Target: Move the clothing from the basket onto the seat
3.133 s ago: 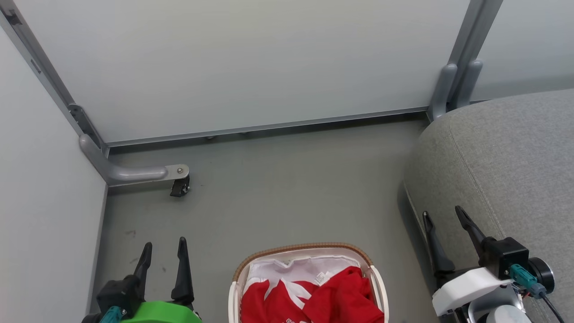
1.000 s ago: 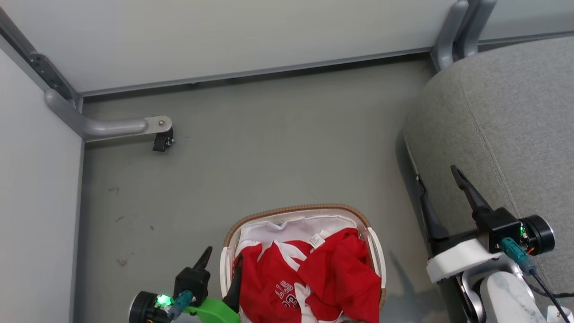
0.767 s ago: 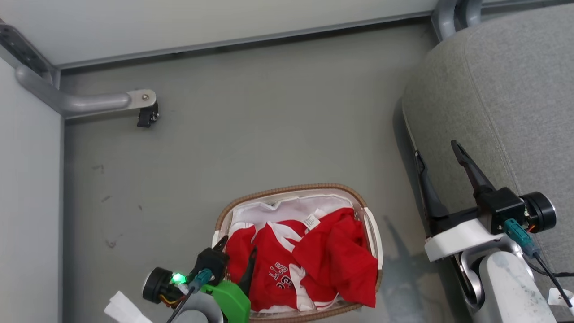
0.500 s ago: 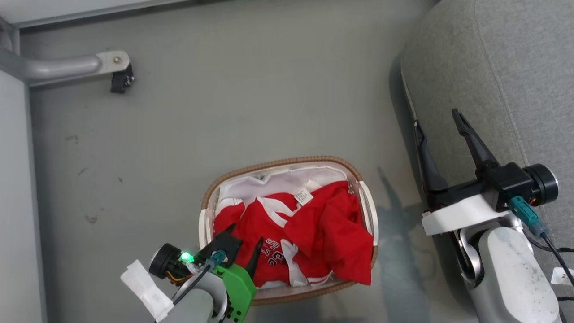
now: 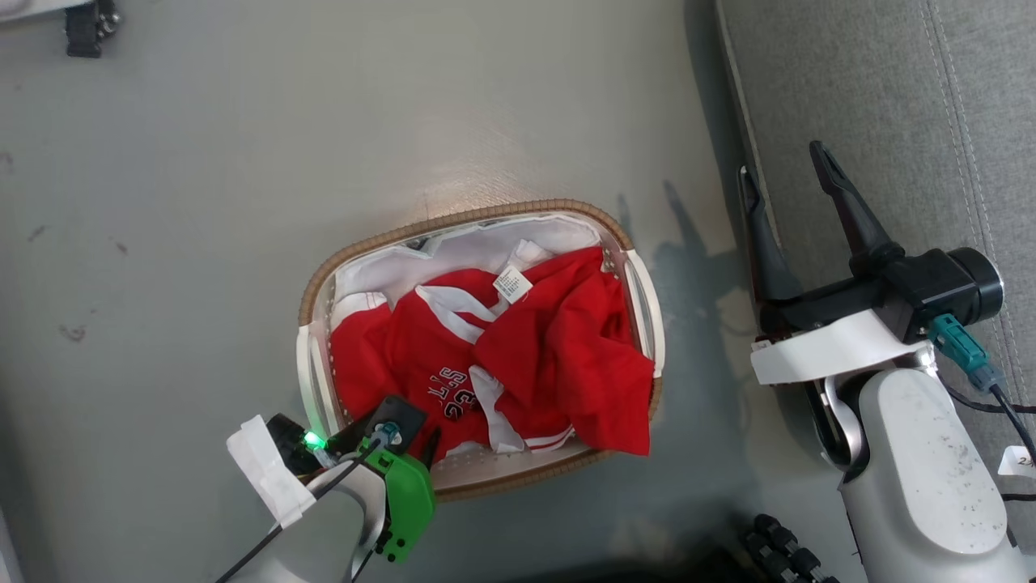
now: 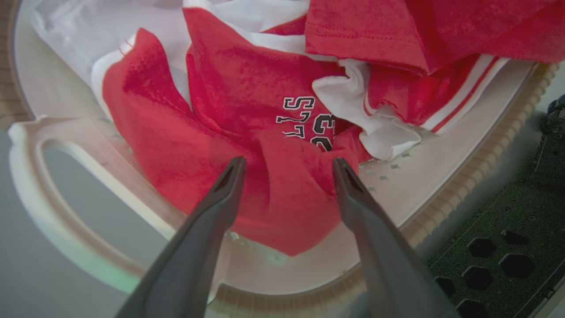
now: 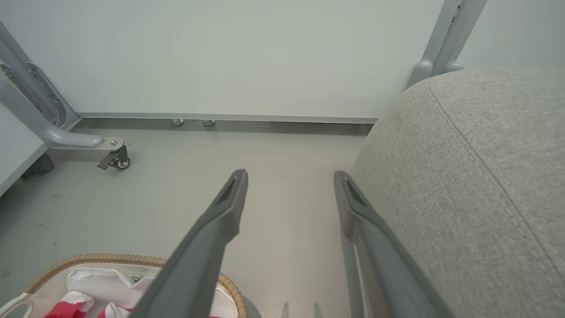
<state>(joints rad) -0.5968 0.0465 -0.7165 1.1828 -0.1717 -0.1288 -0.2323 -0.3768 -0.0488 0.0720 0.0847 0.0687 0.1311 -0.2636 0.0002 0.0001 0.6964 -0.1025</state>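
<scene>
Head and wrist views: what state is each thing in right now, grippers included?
clothing, crumpled in the basket, one corner draped over its rim.
basket, upright on the floor, holding the clothing.
seat, beside the basket, not touching it.
left gripper, open, straddling a red fold in the basket.
right gripper, open, holding nothing, at the seat's edge.

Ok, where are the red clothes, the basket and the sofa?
Red clothes [image 5: 566, 340]: head view, on the red cloth in the pile.
Basket [image 6: 26, 176]: left wrist view, on its white side handle.
Sofa [image 5: 874, 97]: head view, on the grey cushion top.
</scene>
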